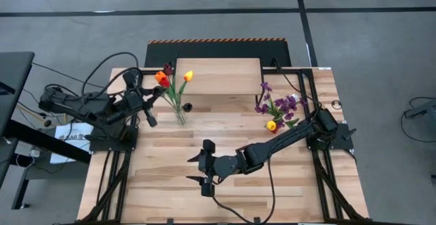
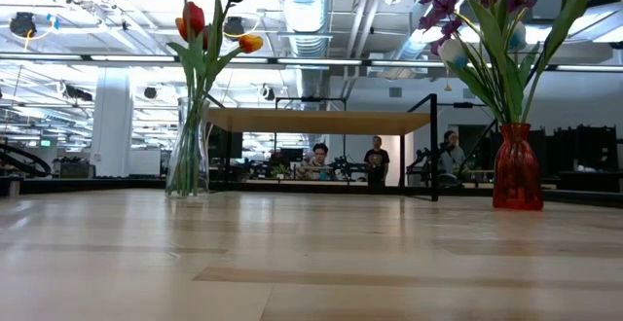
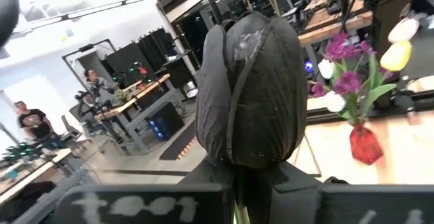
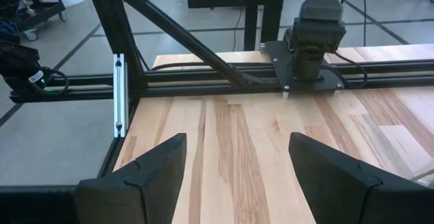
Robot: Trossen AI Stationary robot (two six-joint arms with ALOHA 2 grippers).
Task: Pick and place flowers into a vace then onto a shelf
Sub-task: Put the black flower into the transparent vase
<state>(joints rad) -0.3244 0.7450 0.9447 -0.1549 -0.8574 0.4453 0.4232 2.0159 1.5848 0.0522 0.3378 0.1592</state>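
Here the left gripper (image 1: pixel 162 91), upper left of the high view, is clamped on a black flower (image 3: pixel 249 91) above the clear vase (image 1: pixel 180 116); light, floppy, best held mid-stem. Right gripper (image 1: pixel 205 170) gapes empty, lower centre.

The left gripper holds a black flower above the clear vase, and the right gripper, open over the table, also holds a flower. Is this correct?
Not quite: the right gripper is open and empty, as the right wrist view shows. The left gripper does hold the black flower above the clear vase.

Grey floor (image 1: pixel 368 48); bright ceiling lights (image 2: pixel 58 19)
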